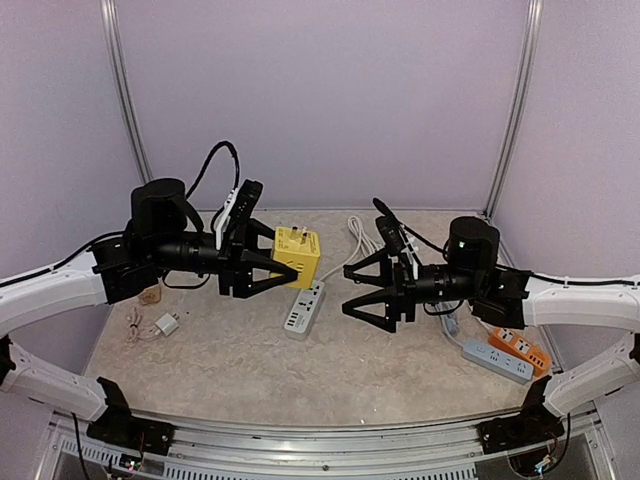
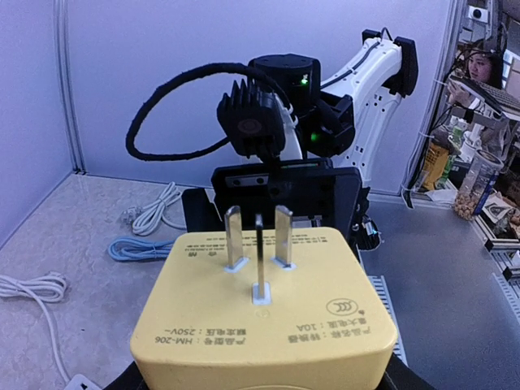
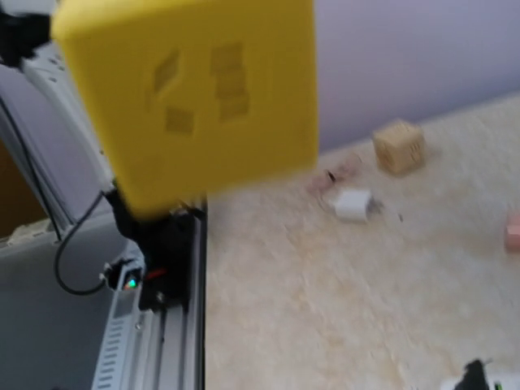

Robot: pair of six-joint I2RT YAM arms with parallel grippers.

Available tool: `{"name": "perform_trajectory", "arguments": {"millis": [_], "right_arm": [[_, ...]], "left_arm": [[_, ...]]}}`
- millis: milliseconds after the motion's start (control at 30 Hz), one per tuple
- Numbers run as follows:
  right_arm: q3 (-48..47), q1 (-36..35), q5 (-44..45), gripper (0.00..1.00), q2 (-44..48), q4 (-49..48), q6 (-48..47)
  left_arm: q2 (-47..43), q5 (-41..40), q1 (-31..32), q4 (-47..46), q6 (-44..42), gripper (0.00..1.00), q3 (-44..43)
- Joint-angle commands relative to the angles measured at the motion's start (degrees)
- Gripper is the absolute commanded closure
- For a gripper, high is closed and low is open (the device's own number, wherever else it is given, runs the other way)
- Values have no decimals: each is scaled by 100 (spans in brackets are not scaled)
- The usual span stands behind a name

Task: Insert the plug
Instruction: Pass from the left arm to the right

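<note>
Your left gripper [image 1: 281,256] grasps the yellow plug [image 1: 303,252], held clear of the counter [image 1: 240,350] just above the white strip [image 1: 305,308], probably for lining up; your right gripper [image 1: 348,290] gapes empty opposite; the plug is boxy, with three flat prongs [image 2: 258,252] facing up.

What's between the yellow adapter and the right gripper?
Top view: nothing between yellow adapter and right gripper but the white power strip lying below.
</note>
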State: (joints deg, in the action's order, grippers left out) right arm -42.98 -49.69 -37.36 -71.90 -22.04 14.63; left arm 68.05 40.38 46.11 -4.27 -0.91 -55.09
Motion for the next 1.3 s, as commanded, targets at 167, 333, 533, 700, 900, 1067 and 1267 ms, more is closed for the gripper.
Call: {"name": "perform_trajectory", "arguments": {"millis": [167,333,533,700,900,1067,1267], "right_arm": [[-193,11,-124,0,184,-164,-523],[-376,8,-65,2,68,-164,-560],[-418,3,-23,6,-18,-429,-548],[-488,3,-155,11,-198,-556,-510],[-505,4,-538,12,-386,-1046,-126],[-527,3,-689,16,-544,-1305,126],[-549,-5,-609,19,-649,-1225,42]], "left_arm": [[413,110,348,197,-296,93,-455],[539,124,390,190,-112,93,-508],[653,168,477,233,-4,93,-547],[692,195,504,196,64,93,-506],[721,125,544,199,67,93,-494],[739,-1,555,239,69,92,-518],[822,-199,557,372,336,93,-642]]}}
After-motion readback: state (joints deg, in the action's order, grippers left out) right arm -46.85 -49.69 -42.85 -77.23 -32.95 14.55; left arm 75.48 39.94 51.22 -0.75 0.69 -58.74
